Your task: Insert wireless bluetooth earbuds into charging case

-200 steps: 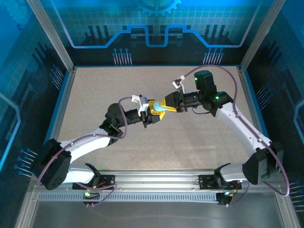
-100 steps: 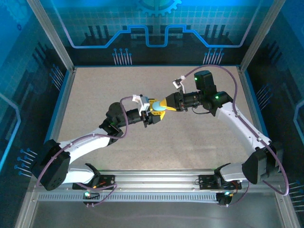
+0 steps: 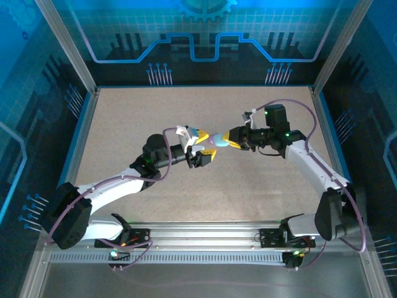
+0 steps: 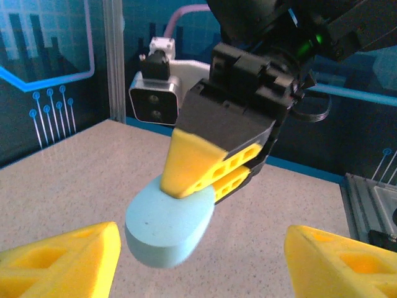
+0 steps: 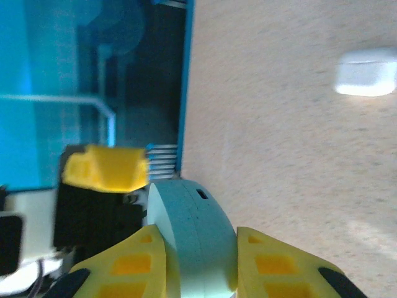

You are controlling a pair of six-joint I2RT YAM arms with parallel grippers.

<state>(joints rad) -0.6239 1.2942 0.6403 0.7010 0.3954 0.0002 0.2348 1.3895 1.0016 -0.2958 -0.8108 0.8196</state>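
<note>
**Handover above the tabletop (image 3: 260, 180).** Since the earlier frame, the left tool (image 3: 206, 144) has spread apart and let go. The right tool (image 4: 200, 179), shifted slightly rightward, is clamped on the charging case (image 4: 169, 231). The case is a smooth, light-blue pebble with a small dark slot on its rim. It is held in mid-air just beyond the left tool's open fingertips, touching neither.

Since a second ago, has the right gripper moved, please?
Yes. The right gripper, shut on the light blue case, has shifted slightly toward the table's right edge.
</note>
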